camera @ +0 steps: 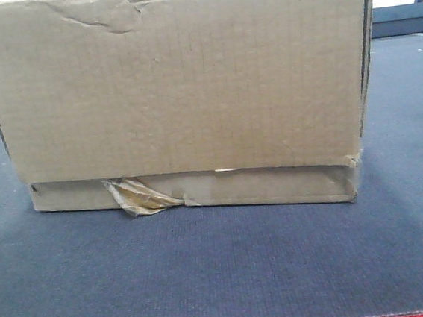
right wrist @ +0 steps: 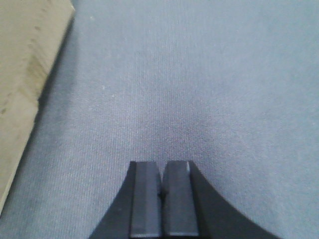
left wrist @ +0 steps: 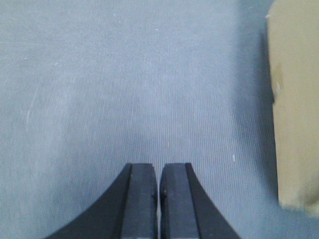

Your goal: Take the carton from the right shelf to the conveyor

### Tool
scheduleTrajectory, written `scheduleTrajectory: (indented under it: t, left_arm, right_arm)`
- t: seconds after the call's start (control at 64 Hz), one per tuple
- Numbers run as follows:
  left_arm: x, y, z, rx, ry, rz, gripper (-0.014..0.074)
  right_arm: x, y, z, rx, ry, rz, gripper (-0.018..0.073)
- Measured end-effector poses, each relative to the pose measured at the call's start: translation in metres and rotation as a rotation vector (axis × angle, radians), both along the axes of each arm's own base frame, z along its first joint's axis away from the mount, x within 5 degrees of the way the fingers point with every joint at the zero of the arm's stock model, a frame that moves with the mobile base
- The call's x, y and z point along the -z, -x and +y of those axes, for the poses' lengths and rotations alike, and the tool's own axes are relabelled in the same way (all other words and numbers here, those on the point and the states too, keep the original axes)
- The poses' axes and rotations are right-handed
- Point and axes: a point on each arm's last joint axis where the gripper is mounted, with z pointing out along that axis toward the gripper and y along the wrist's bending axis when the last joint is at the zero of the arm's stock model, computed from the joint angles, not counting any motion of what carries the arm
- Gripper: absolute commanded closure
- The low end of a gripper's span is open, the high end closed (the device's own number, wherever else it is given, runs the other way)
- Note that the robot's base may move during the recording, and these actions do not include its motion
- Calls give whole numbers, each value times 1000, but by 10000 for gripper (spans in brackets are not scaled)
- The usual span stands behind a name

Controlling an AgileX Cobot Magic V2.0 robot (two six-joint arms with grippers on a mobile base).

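Carton (camera: pixel 179 94) sat flat on the conveyor (camera: pixel 222 270), well back from the belt's red near edge, torn tape hanging at its base strip. Left gripper (left wrist: pixel 158 199) had jaws closed on nothing, belt under it, carton's side just beside it to its right. Right gripper (right wrist: pixel 162 199) same: jaws pressed together, empty, carton edge off to its left. Neither touched the box. Judged placement done, step in hand looked like clearing away. To do it well: pull both arms straight out and up evenly, don't brush the carton sides or snag loose tape.
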Motion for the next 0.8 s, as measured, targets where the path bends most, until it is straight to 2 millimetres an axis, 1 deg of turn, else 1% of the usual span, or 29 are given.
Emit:
scheduleTrajectory:
  t: [0.094,0.203,0.281,0.344,0.375,0.547,0.594,0.656,0.797]
  left_arm:
    - [8,25,-2,8,-2,-101,576]
    - [10,52,-3,16,-8,-235,576]
    - [7,69,-4,18,-12,-327,576]
    - [3,86,-4,19,-16,-417,576]
    - [1,90,-5,19,-17,-442,576]
    - [-9,123,-6,19,-25,-618,576]
    - [-11,129,-6,18,-25,-646,576]
    - [-11,133,-6,18,-26,-669,576]
    - [-12,136,-6,18,-27,-683,576]
  right_arm:
    - [3,22,-2,-3,9,-102,637]
    - [3,47,-4,-6,17,-221,637]
    - [1,65,-4,-10,14,-302,637]
    - [-1,82,-4,-17,9,-376,637]
    - [-2,89,-4,-22,6,-409,637]
    - [-20,128,-7,-31,-11,-634,637]
    - [-23,137,-7,-31,-15,-685,637]
    - [-25,143,-8,-31,-17,-723,637]
    - [-26,148,-8,-31,-20,-747,637]
